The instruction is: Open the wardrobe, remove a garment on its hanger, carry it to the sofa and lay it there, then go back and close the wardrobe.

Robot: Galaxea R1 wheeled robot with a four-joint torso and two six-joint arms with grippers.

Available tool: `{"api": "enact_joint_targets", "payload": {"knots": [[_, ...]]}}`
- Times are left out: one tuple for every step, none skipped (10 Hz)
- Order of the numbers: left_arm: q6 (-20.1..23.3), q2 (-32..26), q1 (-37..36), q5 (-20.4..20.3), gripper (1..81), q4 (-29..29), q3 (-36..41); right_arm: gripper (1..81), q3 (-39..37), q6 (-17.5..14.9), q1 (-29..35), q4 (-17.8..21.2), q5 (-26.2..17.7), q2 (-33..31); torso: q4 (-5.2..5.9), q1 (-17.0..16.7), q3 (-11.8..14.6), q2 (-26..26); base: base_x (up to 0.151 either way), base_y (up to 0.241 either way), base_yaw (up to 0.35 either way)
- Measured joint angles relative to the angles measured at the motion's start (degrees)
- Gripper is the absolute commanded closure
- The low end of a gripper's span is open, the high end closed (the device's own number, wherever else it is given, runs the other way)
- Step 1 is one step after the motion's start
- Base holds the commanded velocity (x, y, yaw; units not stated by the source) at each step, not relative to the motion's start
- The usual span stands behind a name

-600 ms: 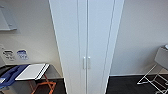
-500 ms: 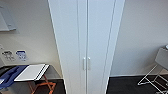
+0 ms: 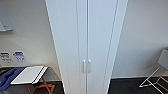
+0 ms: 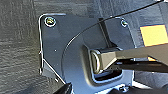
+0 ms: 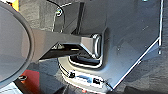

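The wardrobe [image 3: 86,37] stands straight ahead in the head view, tall, narrow and white. Both full-height doors are shut, with a thin seam running down the middle. A pair of small vertical white handles [image 3: 86,66] sits on either side of that seam, low in the picture. The garment, the hanger and the sofa are hidden from these views. Both wrist views look down on the robot's own dark plate over dark carpet.
A small folding table [image 3: 30,74] with a white top and orange legs stands left of the wardrobe, with blue cloth [image 3: 8,78] beside it. Papers [image 3: 12,57] hang on the left wall. A white wire-frame rack [image 3: 157,80] stands at the right. The floor is dark carpet.
The wardrobe looks a little larger and closer in the head view; the whole picture has shifted, so the camera has moved. Nothing in the scene has moved.
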Motion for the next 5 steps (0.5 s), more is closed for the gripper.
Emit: {"api": "enact_joint_targets", "payload": {"knots": [[0.00, 0.00, 0.13, 0.04, 1.0, 0.00, 0.00, 1.0, 0.00, 0.00, -0.11, 0.00, -0.10, -0.35, 0.00, -0.01, 0.00, 0.00, 0.122, 0.000, 0.000], [0.02, 0.00, -0.21, -0.02, 1.0, 0.00, 0.00, 1.0, 0.00, 0.02, 0.33, 0.00, 0.04, -0.40, 0.00, 0.02, -0.02, 0.02, 0.122, 0.000, 0.000], [0.00, 0.02, -0.54, -0.29, 1.0, 0.00, 0.00, 1.0, 0.00, 0.02, 0.55, 0.00, 0.21, -0.29, 0.00, 0.02, -0.02, 0.02, 0.122, 0.000, 0.000], [0.00, 0.02, -0.30, -0.18, 1.0, 0.00, 0.00, 1.0, 0.00, 0.02, 0.33, 0.00, 0.12, -0.24, 0.00, 0.00, -0.02, 0.00, 0.122, 0.000, 0.000], [0.00, 0.05, -0.01, -0.05, 1.0, 0.00, 0.00, 1.0, 0.00, 0.02, 0.16, 0.00, -0.02, -0.29, 0.00, 0.00, -0.02, 0.00, 0.122, 0.000, 0.000]]}}
